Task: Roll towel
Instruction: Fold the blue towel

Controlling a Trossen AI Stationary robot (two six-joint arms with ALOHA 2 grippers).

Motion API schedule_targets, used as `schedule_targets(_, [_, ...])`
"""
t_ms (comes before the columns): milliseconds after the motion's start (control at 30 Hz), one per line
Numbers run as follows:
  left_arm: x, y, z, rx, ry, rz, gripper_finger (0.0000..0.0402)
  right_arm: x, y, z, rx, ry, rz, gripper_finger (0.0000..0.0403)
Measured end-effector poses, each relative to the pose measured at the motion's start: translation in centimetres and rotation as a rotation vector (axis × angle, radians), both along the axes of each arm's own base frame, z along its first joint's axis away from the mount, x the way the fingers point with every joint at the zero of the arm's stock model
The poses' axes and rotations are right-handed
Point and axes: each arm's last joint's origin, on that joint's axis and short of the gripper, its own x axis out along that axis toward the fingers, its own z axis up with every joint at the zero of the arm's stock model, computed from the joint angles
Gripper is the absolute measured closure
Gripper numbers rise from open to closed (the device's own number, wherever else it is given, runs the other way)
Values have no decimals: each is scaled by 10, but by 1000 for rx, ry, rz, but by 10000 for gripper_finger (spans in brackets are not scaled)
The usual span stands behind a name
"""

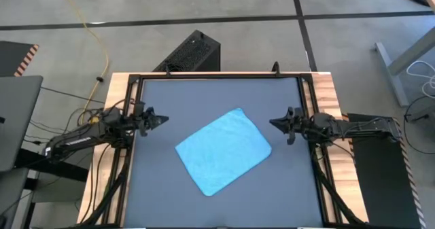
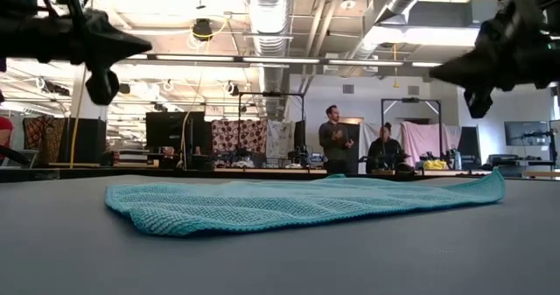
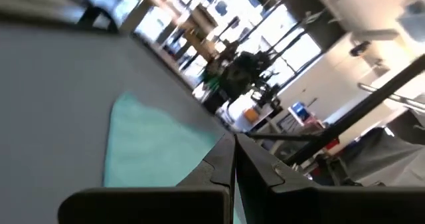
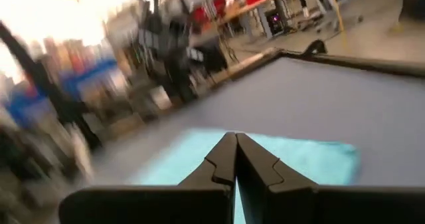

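The light sky-blue towel (image 1: 223, 151) lies spread flat on the dark grey tabletop, turned at a slant, near the table's middle; it also shows in the low view (image 2: 297, 203). My left gripper (image 1: 166, 119) hangs shut and empty above the table, left of the towel, its fingers pointing at it (image 3: 234, 144). My right gripper (image 1: 273, 124) hangs shut and empty above the table, right of the towel (image 4: 235, 141). Neither touches the cloth.
The dark tabletop (image 1: 170, 188) has a raised black frame along its far edge (image 1: 217, 77) and wooden strips at the sides. A black box (image 1: 190, 52) stands on the floor beyond the far edge. People stand far off in the room (image 2: 335, 137).
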Motion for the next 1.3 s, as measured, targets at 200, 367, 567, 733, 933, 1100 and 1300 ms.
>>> schedule_targets(200, [4, 1, 15, 86, 48, 5, 401, -2, -1, 21, 139, -257, -35, 370])
schedule_targets(367, [19, 3, 27, 188, 155, -73, 401, 2, 0, 38, 341, -382, -19, 370])
schedule_targets(567, [37, 6, 40, 355, 343, -225, 401, 23, 4, 63, 392, -368, 6, 370])
schedule_targets(733, [50, 8, 44, 519, 488, -368, 401, 74, 21, 93, 295, -220, 57, 370])
schedule_targets(933, [69, 11, 34, 523, 519, -497, 401, 156, 68, 110, 225, -6, 142, 379])
schedule_targets(1100, [77, 9, 24, 476, 535, -611, 401, 210, 109, 105, 235, 203, 41, 384])
schedule_targets(1300, [80, -5, 24, 545, 493, -706, 401, 243, 145, 96, 350, 297, -74, 381])
